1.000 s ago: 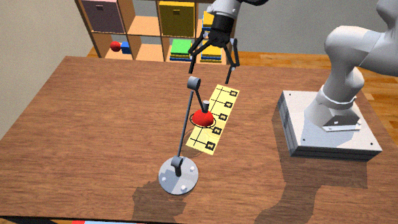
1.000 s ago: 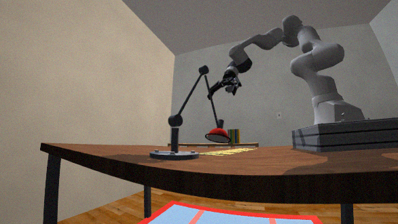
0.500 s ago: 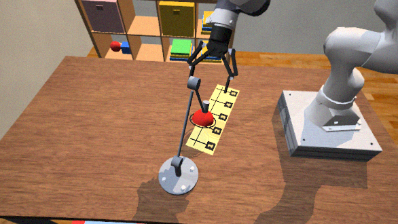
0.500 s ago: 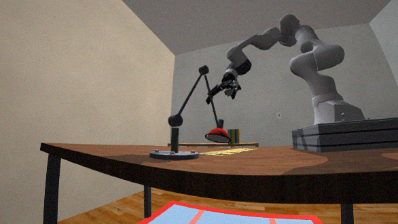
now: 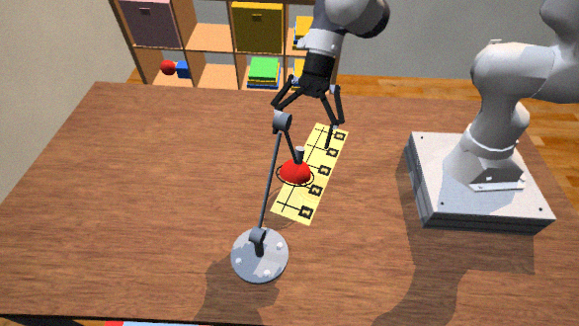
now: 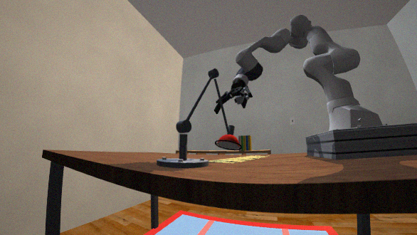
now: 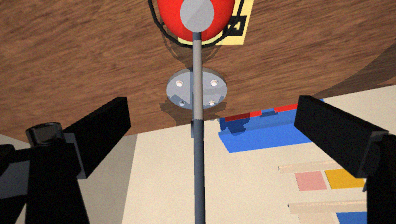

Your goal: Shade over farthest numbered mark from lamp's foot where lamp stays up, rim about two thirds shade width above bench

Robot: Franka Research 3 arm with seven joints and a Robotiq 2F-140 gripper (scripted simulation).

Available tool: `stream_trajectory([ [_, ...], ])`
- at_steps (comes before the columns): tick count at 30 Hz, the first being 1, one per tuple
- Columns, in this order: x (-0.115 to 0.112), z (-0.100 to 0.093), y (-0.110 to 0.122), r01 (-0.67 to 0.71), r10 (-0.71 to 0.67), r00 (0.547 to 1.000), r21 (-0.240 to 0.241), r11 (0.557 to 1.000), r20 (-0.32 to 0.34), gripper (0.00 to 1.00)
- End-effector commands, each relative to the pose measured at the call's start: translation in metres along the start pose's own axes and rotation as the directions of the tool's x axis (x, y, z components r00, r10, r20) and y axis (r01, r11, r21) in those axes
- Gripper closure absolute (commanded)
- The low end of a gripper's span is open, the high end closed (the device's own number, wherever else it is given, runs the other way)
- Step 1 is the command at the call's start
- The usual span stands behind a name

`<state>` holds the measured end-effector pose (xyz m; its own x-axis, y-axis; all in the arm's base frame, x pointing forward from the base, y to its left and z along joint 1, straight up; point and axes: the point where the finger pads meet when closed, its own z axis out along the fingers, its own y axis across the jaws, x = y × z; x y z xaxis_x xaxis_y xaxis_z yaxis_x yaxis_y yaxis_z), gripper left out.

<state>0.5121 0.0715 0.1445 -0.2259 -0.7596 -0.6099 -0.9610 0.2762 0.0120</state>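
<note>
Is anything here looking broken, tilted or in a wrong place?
Nothing stands out. The lamp stands on its foot, its red shade hangs above the yellow strip, and the open gripper holds nothing.

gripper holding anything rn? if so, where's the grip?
Nothing held. The gripper is fully open, its fingers standing apart on either side of the lamp's upper rod without touching it.
</note>
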Motion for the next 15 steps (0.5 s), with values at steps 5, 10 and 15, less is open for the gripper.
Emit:
stream_trajectory([
  [5,0.001,0.013,-0.003,-0.008,0.008,1.0,0.007,1.0,-0.002,0.0],
  [10,0.001,0.026,-0.001,-0.014,0.014,1.0,0.003,1.0,-0.005,0.0],
  [15,0.001,0.038,0.001,-0.019,0.019,1.0,0.0,1.0,-0.008,0.0],
])
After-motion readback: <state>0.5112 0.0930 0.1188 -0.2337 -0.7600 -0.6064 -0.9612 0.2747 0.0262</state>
